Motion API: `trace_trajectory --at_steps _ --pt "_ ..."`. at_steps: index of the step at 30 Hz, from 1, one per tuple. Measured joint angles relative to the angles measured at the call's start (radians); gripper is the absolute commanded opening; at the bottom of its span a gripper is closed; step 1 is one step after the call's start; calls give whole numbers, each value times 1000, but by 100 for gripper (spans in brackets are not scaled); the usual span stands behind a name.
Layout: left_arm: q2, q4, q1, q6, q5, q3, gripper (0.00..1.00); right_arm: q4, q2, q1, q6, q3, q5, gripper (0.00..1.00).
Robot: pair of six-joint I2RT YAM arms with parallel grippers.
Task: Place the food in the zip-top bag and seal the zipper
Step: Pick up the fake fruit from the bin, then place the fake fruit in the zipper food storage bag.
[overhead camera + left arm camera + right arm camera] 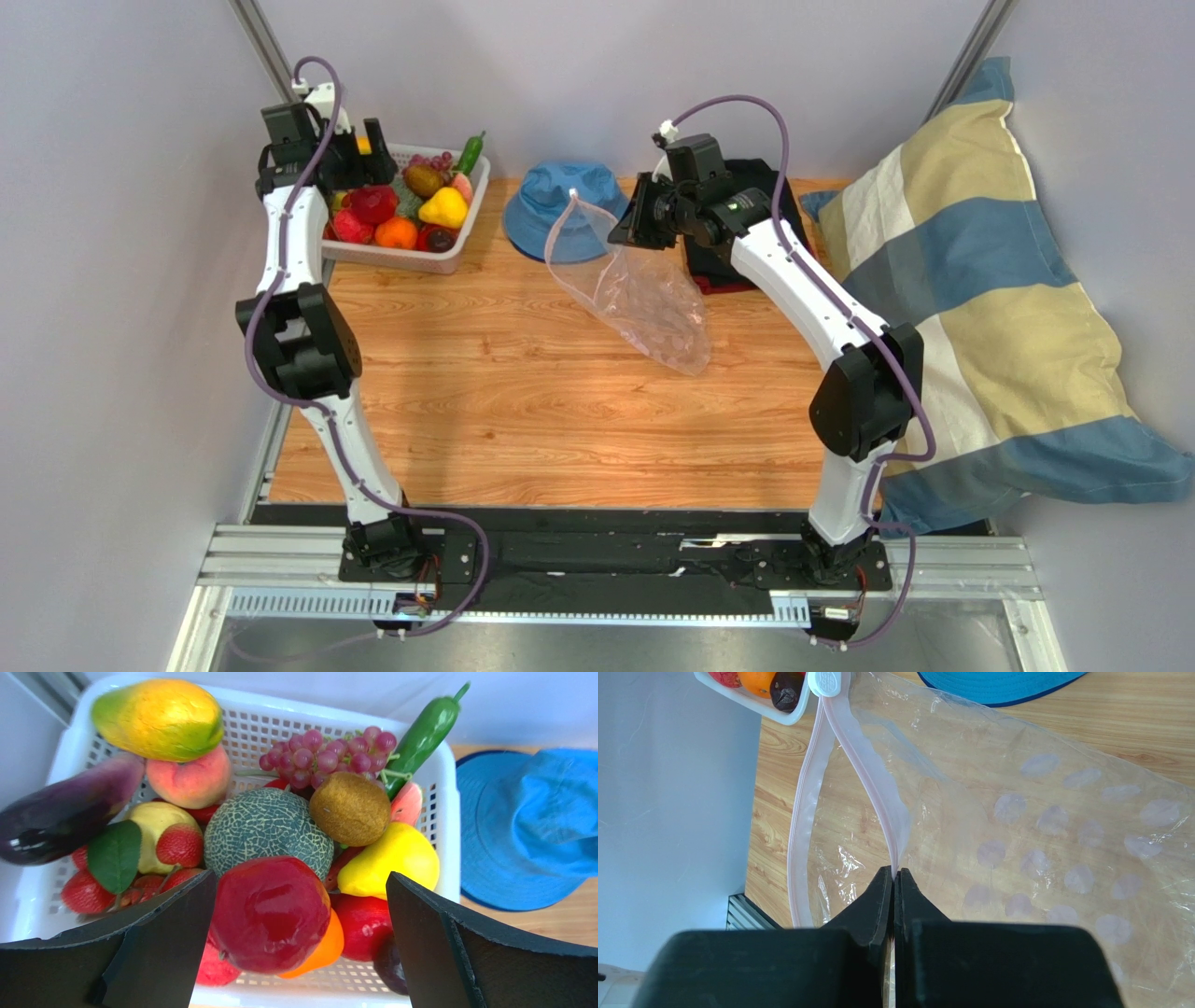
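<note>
Left gripper is spread wide and holding nothing, with a dark red fruit right between its fingers in the basket. It's the closer arm. Right gripper is pinched onto one zipper lip, and the zip-top bag hangs from it.

White slatted basket at far left corner of bench, wood-grain top. Blue bucket hat just right of basket, far edge, brim down. Striped pillow, cream and blue, off bench's right side, leaning on wall. Dark flat item with red edge between hat and pillow, mostly hidden. Metal rail along near edge.
</note>
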Motion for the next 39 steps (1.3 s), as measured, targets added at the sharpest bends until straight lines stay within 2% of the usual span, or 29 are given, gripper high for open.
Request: trace_trajectory --at_steps 6,17,20,21,25,26,29,35,39 --pt "61 -15 0 62 21 3 98 6 1 -4 0 0 -24 0" --pt "63 -14 0 130 5 -58 95 20 14 -9 -1 10 -80 0" --pt "63 -14 0 136 1 -59 84 19 19 -9 -2 10 -80 0" --pt "63 -14 0 141 1 -59 76 19 19 -9 -2 10 -80 0" --pt "59 -10 0 139 4 -64 55 19 19 -9 -3 11 -81 0" --pt "53 -5 0 132 7 -72 45 19 19 -9 -3 13 -84 0" --pt "14 -6 0 95 42 -92 27 19 25 -10 5 30 -93 0" --pt "-193 0 -19 -67 180 -148 26 36 35 -10 74 61 -132 0" --pt "-405 24 -100 -166 251 -245 25 58 46 -10 136 79 -160 0"
